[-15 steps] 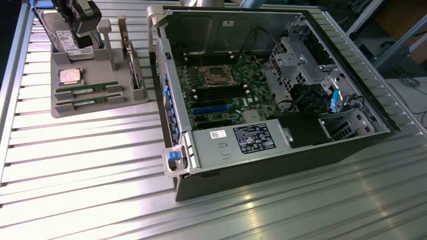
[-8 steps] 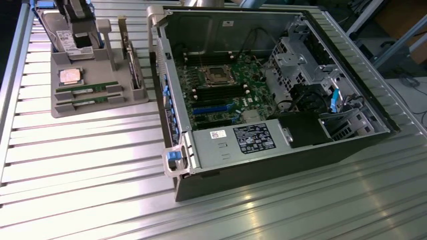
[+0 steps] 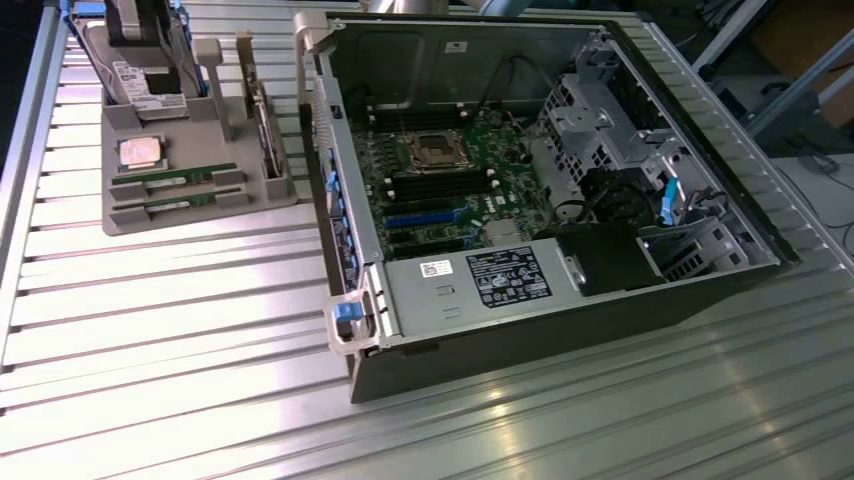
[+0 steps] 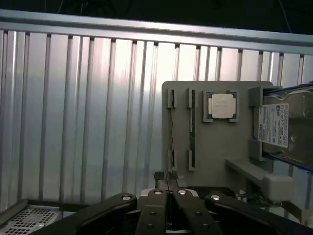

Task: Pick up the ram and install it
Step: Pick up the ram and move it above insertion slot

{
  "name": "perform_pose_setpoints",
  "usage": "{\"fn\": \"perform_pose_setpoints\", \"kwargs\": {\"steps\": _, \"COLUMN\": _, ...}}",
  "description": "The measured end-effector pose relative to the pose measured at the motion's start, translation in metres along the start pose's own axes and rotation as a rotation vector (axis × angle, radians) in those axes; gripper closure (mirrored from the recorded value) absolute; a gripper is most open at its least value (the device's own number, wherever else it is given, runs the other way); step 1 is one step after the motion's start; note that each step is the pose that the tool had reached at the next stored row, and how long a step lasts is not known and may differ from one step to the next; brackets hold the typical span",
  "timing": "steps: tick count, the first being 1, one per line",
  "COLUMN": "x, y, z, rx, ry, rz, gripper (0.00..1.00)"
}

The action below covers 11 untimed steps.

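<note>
Over the parts stand, before the pick: my pincer hangs with its fingers pressed together and nothing between them, pointing across the slatted aluminium table toward the grey holder tray. The ram is not yet lifted. One green ram stick and its twin lie side by side, each seated on edge in its own groove of the tray; I cannot tell which of the two is meant. Just beside them, a square silver CPU chip sits in its own recess, a hard drive stands in the end bracket, and an expansion card stands upright along the tray's edge nearest the computer case. That case lies open on its side, its motherboard exposed beside the power supply; the dark memory slots look unfilled. By my reading this is the approach: a grasp calls for parted fingers, squared to the thin board and lowered astride one stick without nudging its neighbour.
</note>
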<state>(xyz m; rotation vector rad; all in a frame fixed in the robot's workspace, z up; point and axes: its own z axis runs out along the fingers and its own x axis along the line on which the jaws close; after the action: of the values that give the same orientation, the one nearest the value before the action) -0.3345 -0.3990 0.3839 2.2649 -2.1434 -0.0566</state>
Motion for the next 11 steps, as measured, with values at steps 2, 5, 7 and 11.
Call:
{"fn": "perform_pose_setpoints", "kwargs": {"steps": 2, "x": 0.0000, "y": 0.0000, "z": 0.0002, "rx": 0.0003, "ry": -0.0013, "rz": 0.031, "gripper": 0.89}}
{"fn": "perform_pose_setpoints", "kwargs": {"steps": 5, "x": 0.0000, "y": 0.0000, "z": 0.0004, "rx": 0.0009, "ry": -0.0037, "rz": 0.089, "gripper": 0.89}}
{"fn": "perform_pose_setpoints", "kwargs": {"steps": 7, "x": 0.0000, "y": 0.0000, "z": 0.0007, "rx": 0.0018, "ry": -0.0070, "rz": 0.169, "gripper": 0.89}}
{"fn": "perform_pose_setpoints", "kwargs": {"steps": 11, "x": 0.0000, "y": -0.0001, "z": 0.0009, "rx": 0.0026, "ry": -0.0102, "rz": 0.246, "gripper": 0.89}}
